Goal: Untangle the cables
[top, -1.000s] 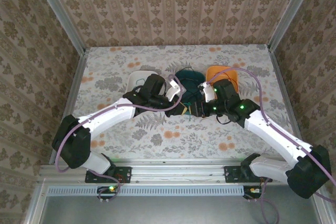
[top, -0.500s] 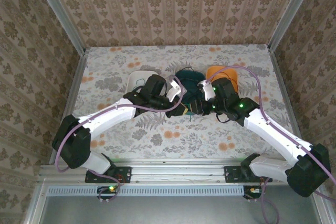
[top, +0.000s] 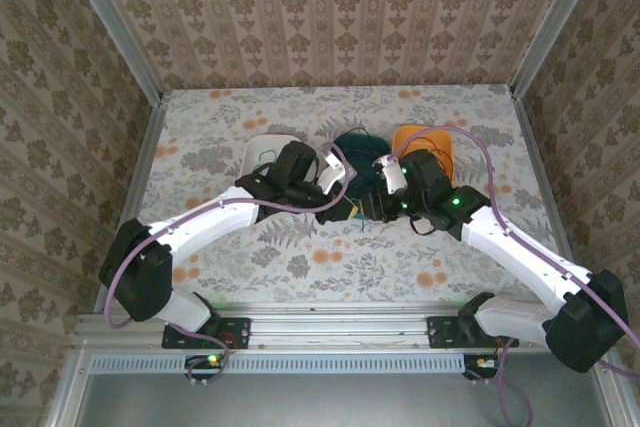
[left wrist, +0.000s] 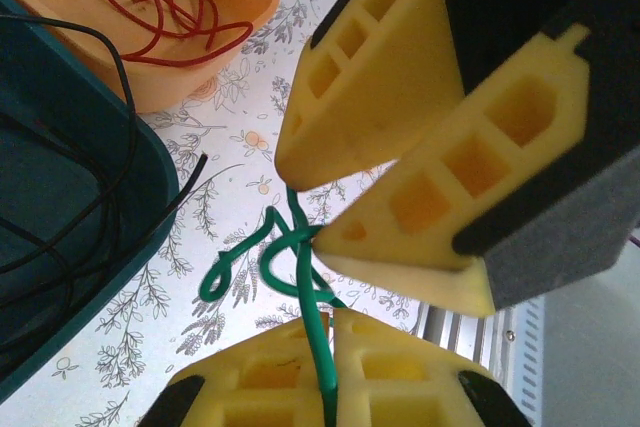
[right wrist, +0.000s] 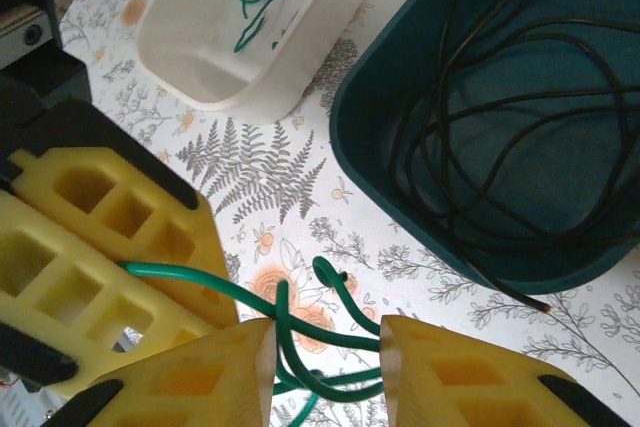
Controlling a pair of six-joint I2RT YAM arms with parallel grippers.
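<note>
At 6 o'clock from the teal tray, left gripper pinches the green cable as anchor; right gripper straddles its loops, jaws parted, likely to work them free

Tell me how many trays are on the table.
3, in a row: a white tray on the left, a teal tray in the centre, an orange tray on the right. More may be hidden from view.
</note>
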